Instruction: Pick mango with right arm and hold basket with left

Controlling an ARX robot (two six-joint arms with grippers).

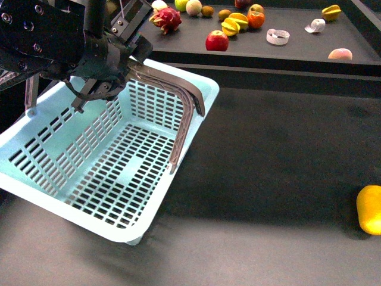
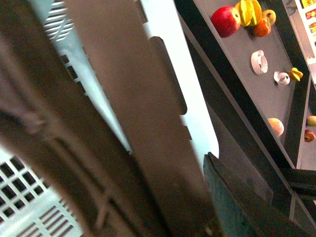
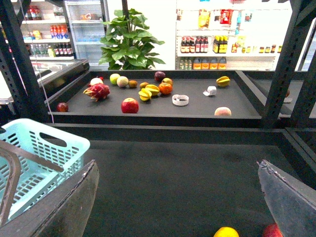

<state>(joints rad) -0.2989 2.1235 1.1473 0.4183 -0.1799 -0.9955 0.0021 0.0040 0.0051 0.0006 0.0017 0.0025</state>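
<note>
Far right on tabletop (image 1: pixel 268 179), mango (image 1: pixel 369 210) is seen, well apart from basket (image 1: pixel 89 179). Basket handle (image 1: pixel 189 98) is clamped by L gripper (image 1: pixel 98 92). R gripper (image 3: pixel 177 165) is spread open, empty. Step: reach for mango. R arm to be lowered w/ jaws straddling it.

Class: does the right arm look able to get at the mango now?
Probably yes: the mango lies uncovered on the dark surface, the basket well aside, and the right gripper is open.

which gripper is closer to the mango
Right. The right gripper is open with the mango close before it; the left gripper holds the basket, far off.
</note>
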